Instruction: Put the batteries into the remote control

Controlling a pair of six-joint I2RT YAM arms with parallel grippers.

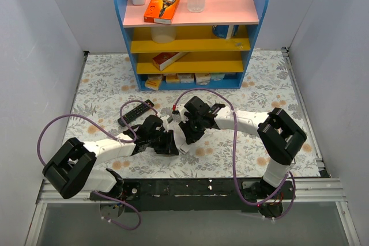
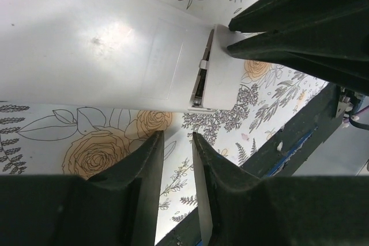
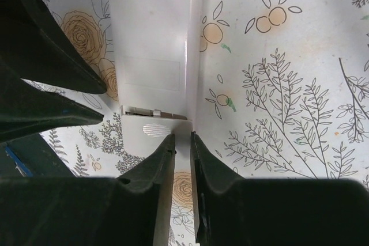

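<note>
Scanning from the left, I see the flowered table cloth (image 1: 98, 87) running right up to the side wall, with the left arm's cable loop reaching out over the table's edge rail. A black remote (image 1: 136, 112) lies slantwise just behind the left gripper (image 1: 166, 144), close enough to crowd any move backward on that side. In the left wrist view, that gripper's jaws stand nearly together with only a slit of cloth showing between them and nothing held. Their tips sit just short of the long edge of the remote control (image 2: 104, 44).

The remote control lies at mid-table between the two grippers, plain white back upward. Its battery cover (image 2: 223, 82) is slid partly off at one end, leaving a dark seam across the body.

The right gripper (image 3: 181, 137) meets that cover end. Its jaws are also drawn nearly together, tips at the cover's corner, and I cannot tell whether they pinch the edge or merely press on it. The two sets of fingers are near each other, so there is little room between them.

Behind both stands the blue shelf (image 1: 254, 38), well apart from the grippers. Right of the right arm, the cloth lies open out to the table's edge rail.
</note>
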